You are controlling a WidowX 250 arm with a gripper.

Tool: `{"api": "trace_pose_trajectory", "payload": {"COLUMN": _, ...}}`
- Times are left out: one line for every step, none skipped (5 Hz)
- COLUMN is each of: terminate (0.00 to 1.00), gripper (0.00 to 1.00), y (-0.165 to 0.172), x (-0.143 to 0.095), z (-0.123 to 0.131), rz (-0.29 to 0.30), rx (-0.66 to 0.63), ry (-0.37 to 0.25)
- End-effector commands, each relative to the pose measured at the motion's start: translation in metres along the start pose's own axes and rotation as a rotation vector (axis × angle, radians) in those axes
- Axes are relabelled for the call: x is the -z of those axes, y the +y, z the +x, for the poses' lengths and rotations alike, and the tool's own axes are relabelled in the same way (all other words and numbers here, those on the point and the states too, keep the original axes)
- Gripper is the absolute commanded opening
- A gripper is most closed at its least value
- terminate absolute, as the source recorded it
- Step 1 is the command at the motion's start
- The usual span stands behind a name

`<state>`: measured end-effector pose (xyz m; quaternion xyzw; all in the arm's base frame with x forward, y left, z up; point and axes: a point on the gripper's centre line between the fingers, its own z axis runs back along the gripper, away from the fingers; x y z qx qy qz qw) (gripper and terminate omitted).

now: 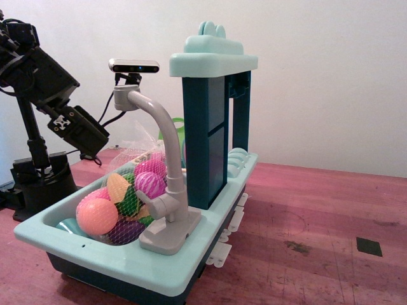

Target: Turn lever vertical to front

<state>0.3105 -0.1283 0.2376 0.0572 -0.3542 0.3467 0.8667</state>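
Note:
The grey toy faucet [170, 184] stands on the front rim of the mint toy sink [121, 257]. Its short light-grey lever [154, 206] sticks out from the lower body toward the left, over the basin, roughly level. The tall curved spout [152, 111] arches to the left above it. My black arm is at the far left behind the sink, with the gripper [89, 143] pointing down and right, well apart from the lever. Its fingers are not clear enough to judge.
A net bag of plastic fruit and eggs [124, 197] fills the basin beside the lever. A dark teal rack with a mint top [213, 108] rises behind the faucet. A camera [133, 65] sits above the spout. The red wooden table [305, 235] extends to the right.

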Motion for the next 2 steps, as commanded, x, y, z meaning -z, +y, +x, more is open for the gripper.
{"api": "trace_pose_trajectory", "payload": {"terminate": 0.0, "gripper": 1.0, "y": 0.0013, "x": -0.0134, "z": 0.01, "rz": -0.04, "rx": -0.037, "ry": -0.014}}
{"api": "trace_pose_trajectory", "payload": {"terminate": 1.0, "gripper": 1.0, "y": 0.0013, "x": -0.0134, "z": 0.01, "rz": -0.04, "rx": -0.037, "ry": -0.014}}
